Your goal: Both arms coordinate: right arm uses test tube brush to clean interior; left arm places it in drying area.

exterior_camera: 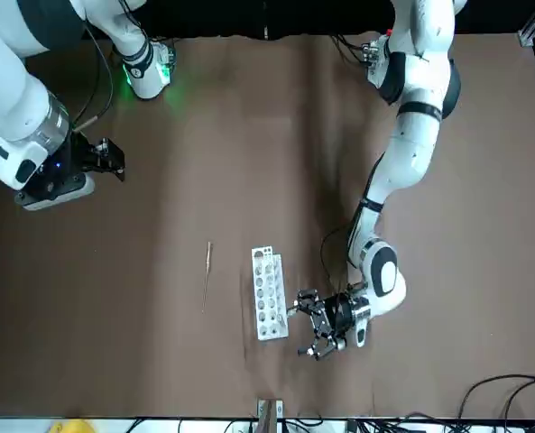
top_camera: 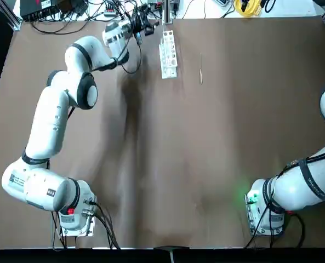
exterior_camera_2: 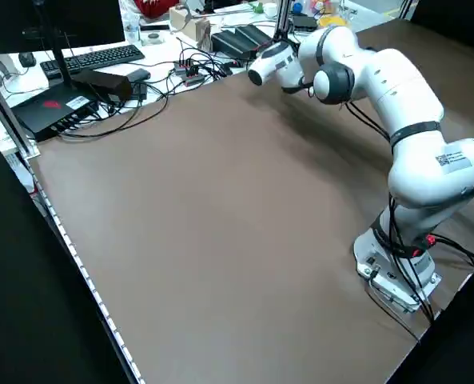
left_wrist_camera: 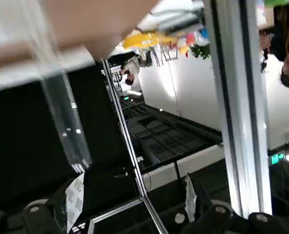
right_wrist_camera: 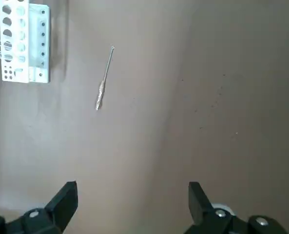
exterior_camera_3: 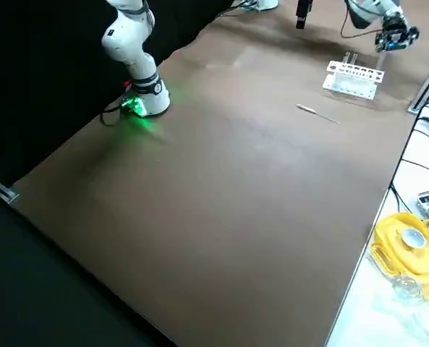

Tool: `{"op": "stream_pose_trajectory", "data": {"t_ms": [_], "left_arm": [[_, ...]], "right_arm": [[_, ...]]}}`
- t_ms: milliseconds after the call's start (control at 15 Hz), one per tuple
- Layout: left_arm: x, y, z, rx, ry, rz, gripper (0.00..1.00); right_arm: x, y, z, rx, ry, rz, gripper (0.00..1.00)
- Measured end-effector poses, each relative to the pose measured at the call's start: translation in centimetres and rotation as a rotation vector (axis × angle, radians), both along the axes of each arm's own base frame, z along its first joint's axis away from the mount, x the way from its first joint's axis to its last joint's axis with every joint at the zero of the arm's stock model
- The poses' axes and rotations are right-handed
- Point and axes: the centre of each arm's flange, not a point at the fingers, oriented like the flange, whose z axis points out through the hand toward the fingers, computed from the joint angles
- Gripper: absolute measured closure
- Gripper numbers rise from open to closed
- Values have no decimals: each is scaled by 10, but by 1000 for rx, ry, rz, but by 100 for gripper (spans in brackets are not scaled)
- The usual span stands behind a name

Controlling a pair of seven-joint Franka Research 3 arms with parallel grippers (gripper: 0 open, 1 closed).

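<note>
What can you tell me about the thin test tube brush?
The thin, pale test tube brush is a straight, metallic-looking wire with a tiny loop at one end and a thicker, whitish section at the other. It lies flat on the brown table, thick end towards the robot's bases, right of the white, holed rack without touching it. Neither pincer touches it.
</note>
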Motion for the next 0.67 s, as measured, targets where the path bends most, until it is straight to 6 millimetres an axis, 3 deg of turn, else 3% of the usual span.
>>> {"op": "stream_pose_trajectory", "data": {"t_ms": [333, 667], "left_arm": [[7, 5, 73, 131, 4, -111, 1], [13, 63, 151, 467, -87, -253, 1]], "right_arm": [[7, -32, 0, -2, 3, -55, 0], [8, -42, -1, -4, 8, -71, 0]]}}
